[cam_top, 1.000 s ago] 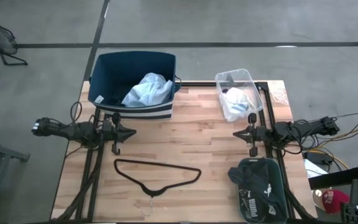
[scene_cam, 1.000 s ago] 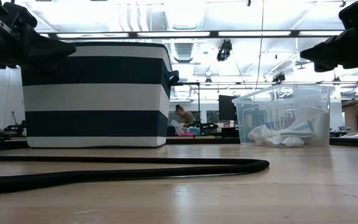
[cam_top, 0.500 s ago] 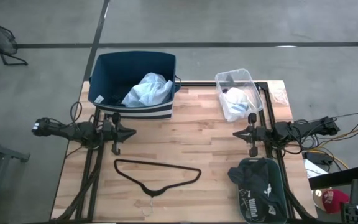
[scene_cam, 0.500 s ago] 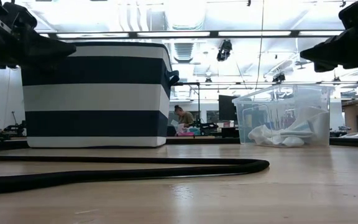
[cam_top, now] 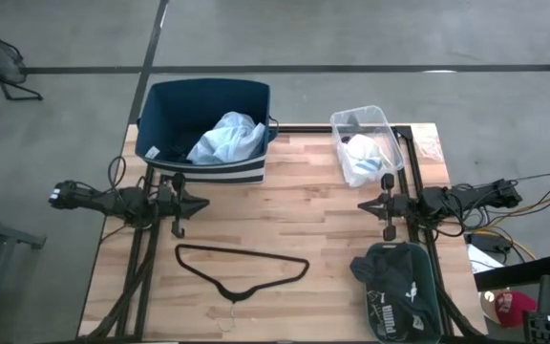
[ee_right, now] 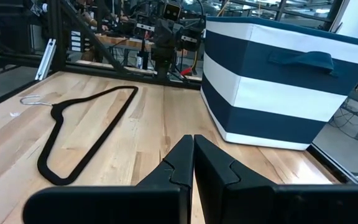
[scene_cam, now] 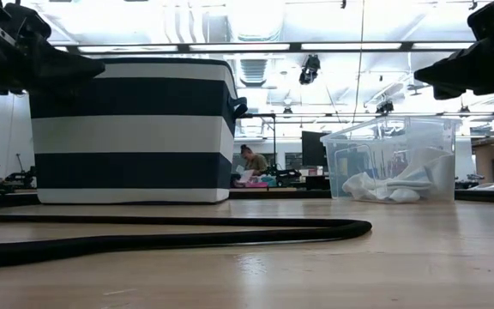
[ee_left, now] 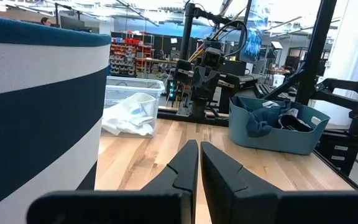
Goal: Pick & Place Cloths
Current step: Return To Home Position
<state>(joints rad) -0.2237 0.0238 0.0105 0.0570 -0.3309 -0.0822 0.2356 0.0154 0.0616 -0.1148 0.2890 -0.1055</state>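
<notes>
A pale-blue shirt [cam_top: 225, 138] lies bunched inside the navy white-striped bin [cam_top: 157, 105] at the table's far left. A small white cloth [cam_top: 361, 158] sits in a clear plastic tub [cam_top: 387, 122] at the far right; it also shows in the low view [scene_cam: 384, 186] and the left wrist view [ee_left: 129, 115]. Dark garments [cam_top: 396, 282] fill a teal bin [cam_top: 370, 313] at the near right corner. My left gripper [cam_top: 204, 204] hovers shut near the left edge, clear of everything. My right gripper [cam_top: 362, 204] hovers shut near the right edge, touching nothing.
A black hanger [cam_top: 242, 268] lies flat on the near middle of the wooden table [cam_top: 294, 210]; it also shows in the right wrist view [ee_right: 73, 127]. Bare wood lies between the two grippers. A person sits far off in the room beyond [scene_cam: 251, 159].
</notes>
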